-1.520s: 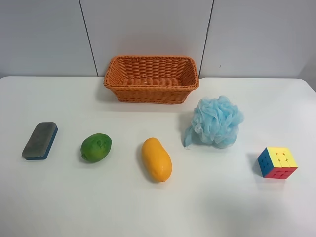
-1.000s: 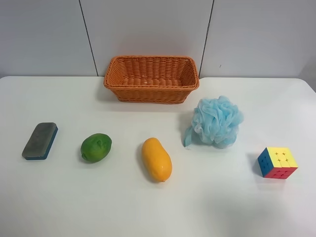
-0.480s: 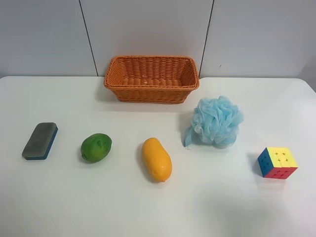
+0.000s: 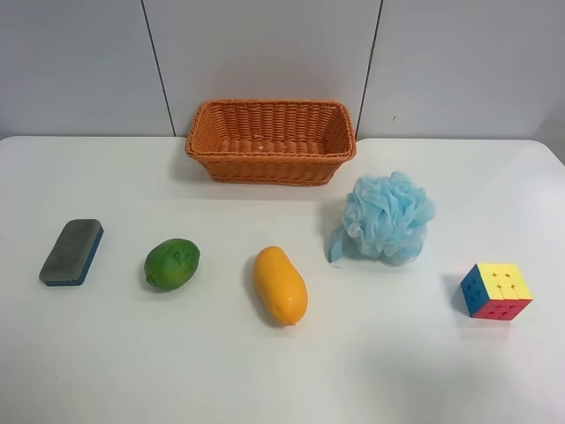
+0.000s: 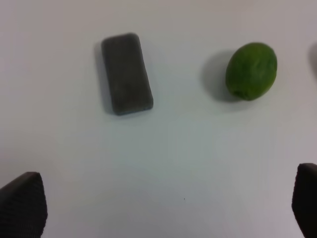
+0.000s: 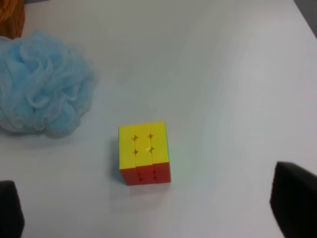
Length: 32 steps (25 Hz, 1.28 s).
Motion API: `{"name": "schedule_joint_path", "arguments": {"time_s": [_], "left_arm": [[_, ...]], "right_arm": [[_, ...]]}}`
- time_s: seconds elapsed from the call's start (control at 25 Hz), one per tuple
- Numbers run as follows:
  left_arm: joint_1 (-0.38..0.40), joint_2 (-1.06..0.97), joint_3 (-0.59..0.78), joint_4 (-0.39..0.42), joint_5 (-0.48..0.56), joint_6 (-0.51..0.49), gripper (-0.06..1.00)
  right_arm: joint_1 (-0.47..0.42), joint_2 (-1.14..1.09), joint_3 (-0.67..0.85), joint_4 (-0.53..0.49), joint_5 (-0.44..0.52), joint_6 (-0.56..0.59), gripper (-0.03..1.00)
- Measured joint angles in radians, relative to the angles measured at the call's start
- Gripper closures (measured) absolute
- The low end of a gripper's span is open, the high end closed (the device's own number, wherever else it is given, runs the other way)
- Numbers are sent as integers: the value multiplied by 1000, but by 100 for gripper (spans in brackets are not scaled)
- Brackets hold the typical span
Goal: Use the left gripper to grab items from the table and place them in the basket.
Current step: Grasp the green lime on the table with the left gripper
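On the white table lie a grey-topped blue eraser block, a round green fruit, a yellow-orange mango, a light-blue mesh pouf and a multicoloured puzzle cube. The orange wicker basket stands empty at the back. No arm shows in the exterior high view. In the left wrist view my left gripper is open and empty above the table, short of the eraser and the fruit. My right gripper is open, short of the cube.
A grey panelled wall rises behind the table's back edge. The pouf lies close beside the cube in the right wrist view. Bare tabletop runs along the front below the row of items.
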Motion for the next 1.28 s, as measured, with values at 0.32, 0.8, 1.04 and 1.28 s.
{"name": "schedule_joint_path", "arguments": {"time_s": [0.32, 0.8, 1.04, 1.28], "left_arm": [[-184, 452, -132, 55, -22, -15, -5], [-447, 897, -141, 93, -298, -118, -5], [-483, 1024, -140, 93, -429, -125, -5], [-483, 1126, -140, 93, -497, -128, -5]], "right_arm": [[0, 0, 0, 0, 0, 0, -2], [0, 0, 0, 0, 0, 0, -2], [0, 0, 0, 0, 0, 0, -2], [0, 0, 0, 0, 0, 0, -2]]}}
